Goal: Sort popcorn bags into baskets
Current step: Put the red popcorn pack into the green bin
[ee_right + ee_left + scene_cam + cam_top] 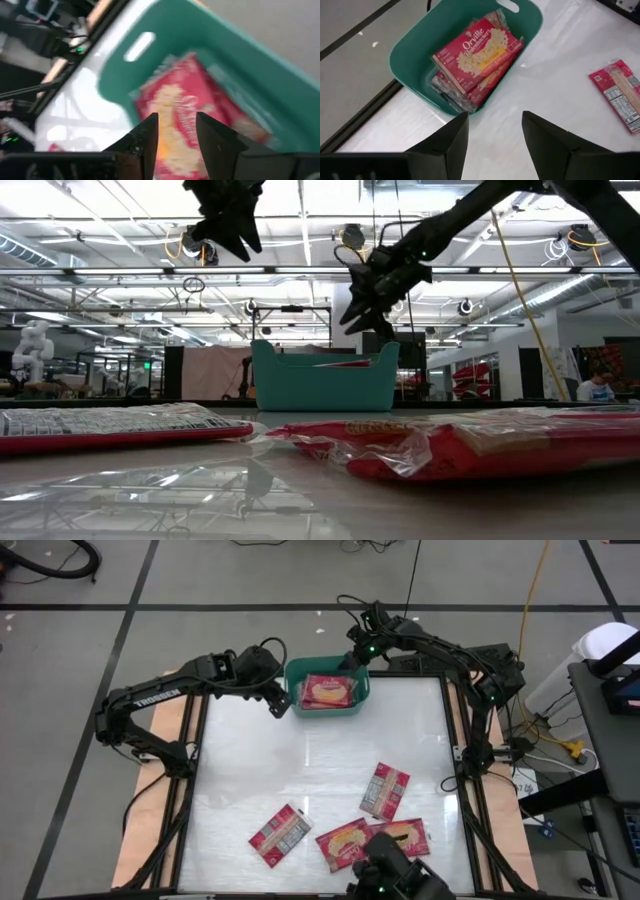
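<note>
At the top centre of the white surface (320, 770) I see the teal basket (297, 673) stacked with popcorn bags (329, 691). My right gripper (352, 657) hangs over it, jaws parted and empty; my left gripper (281, 705) waits beside, jaws released. Four loose bags (385, 790) lie low in the frame.

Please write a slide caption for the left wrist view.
Open left tool above teal basket holding stacked popcorn bags.

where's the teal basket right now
In the high view the teal basket sits at the table's far edge, centre, between the left end effector and right end effector.
</note>
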Action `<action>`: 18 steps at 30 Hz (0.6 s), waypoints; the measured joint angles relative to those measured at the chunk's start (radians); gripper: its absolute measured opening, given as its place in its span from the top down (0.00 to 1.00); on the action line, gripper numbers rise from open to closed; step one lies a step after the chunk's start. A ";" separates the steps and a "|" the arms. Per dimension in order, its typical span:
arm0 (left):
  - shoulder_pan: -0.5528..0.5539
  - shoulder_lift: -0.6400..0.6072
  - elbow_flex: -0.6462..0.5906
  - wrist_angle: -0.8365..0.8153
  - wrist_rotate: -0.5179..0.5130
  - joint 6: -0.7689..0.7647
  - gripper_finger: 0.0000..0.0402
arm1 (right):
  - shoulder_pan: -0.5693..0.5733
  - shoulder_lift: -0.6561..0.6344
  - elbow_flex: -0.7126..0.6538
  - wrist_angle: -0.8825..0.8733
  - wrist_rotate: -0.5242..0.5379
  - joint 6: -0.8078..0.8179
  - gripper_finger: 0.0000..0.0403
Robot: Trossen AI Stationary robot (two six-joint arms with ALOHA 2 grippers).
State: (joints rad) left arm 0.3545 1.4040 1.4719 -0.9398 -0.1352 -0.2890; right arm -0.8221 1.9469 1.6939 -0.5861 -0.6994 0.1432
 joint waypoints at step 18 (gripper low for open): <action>-0.132 0.001 -0.208 -0.079 0.298 -0.232 0.54 | 0.230 -0.166 0.001 -0.238 0.102 -0.005 0.80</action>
State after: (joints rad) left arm 0.2226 1.4052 1.2638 -1.0186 0.1631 -0.5210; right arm -0.5923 1.7804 1.6951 -0.8238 -0.5977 0.1380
